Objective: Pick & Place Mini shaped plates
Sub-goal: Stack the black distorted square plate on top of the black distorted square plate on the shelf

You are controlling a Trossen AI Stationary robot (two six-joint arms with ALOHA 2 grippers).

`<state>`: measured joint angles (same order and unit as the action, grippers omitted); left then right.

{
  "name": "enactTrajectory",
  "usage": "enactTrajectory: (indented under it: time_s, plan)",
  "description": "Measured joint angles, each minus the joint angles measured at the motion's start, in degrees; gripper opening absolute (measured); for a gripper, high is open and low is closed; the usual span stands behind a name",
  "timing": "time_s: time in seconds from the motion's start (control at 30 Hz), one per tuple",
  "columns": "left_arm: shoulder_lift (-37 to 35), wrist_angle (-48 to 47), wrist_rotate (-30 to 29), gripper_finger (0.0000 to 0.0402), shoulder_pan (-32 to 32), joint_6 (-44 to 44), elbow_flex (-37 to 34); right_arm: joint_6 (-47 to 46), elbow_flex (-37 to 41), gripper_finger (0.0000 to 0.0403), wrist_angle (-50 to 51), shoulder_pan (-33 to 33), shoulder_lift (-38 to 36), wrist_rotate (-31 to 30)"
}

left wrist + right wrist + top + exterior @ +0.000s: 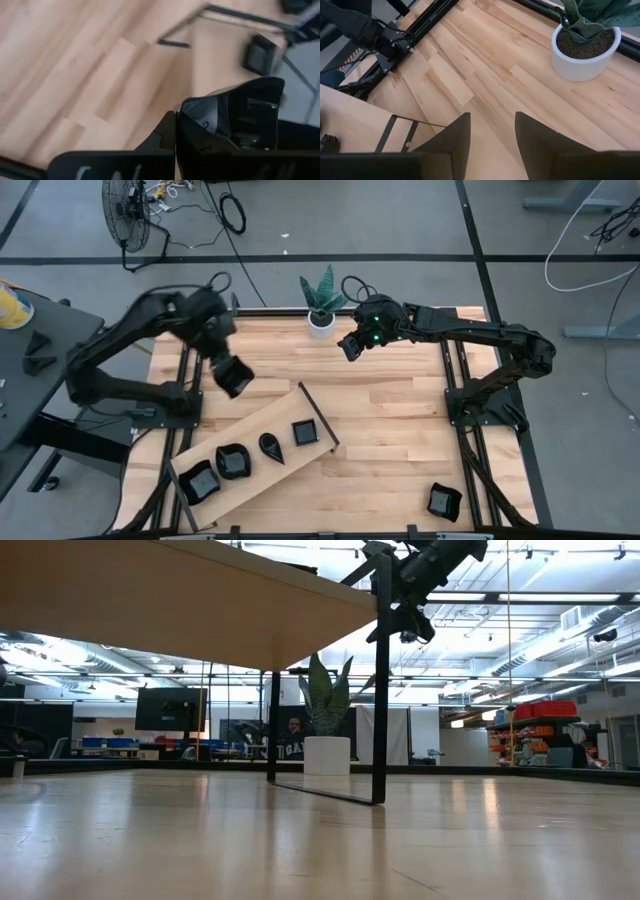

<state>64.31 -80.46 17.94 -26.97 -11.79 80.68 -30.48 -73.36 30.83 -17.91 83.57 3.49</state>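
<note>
Four glossy black mini plates are sitting in a row on the raised wooden board: a square plate point(305, 432), a teardrop plate point(270, 446), a wavy rounded plate point(233, 462) and another squarish plate point(197, 481). A fifth plate point(233, 375) is hanging tilted above the table, clamped in the left gripper point(226, 370). A sixth plate point(444, 501) is lying alone near the table's front right corner.

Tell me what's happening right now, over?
Left gripper shut on glossy black plate, above table. Right gripper open, empty, near white potted plant. Nothing blocking.

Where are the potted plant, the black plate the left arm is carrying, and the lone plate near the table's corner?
Potted plant point(321, 323): high view, white pot's rim.
Carried plate point(233, 376): high view, plate's middle.
Lone plate point(444, 502): high view, plate's centre.
</note>
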Motion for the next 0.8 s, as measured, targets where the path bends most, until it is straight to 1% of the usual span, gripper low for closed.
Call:
enactTrajectory:
  time_s: [0.17, 0.23, 0.4, 0.53, 0.67, 0.8]
  plan:
    - [-6.6, -2.7, 0.7, 0.0002, 7.5, -7.5, 0.0, 1.7, 0.0, 0.0157, 0.0, 0.9, 0.0, 0.0]
    - [-9.0, -3.3, 2.0, 0.0002, 10.9, -10.8, 0.0, 2.5, 0.0, 0.0157, 0.0, 1.4, 0.0, 0.0]
    - [-12.6, -3.1, 2.6, 0.0002, 20.3, -20.6, 0.0, 4.5, 0.0, 0.0157, 0.0, 2.2, 0.0, 0.6]
    - [-12.7, -2.6, 2.6, 0.0002, 27.6, -24.9, 0.0, 5.0, 0.0, 0.0157, 0.0, 2.8, 0.0, 0.6]
    - [-11.2, -1.2, 1.7, 0.0002, 33.3, -28.0, 0.0, 5.0, 0.0, 0.0157, 0.0, 3.5, 0.0, 0.6]
    - [-9.0, 1.2, 0.3, 0.0002, 38.1, -28.5, 0.0, 5.1, 0.0, 0.0157, 0.0, 4.2, 0.0, 0.6]
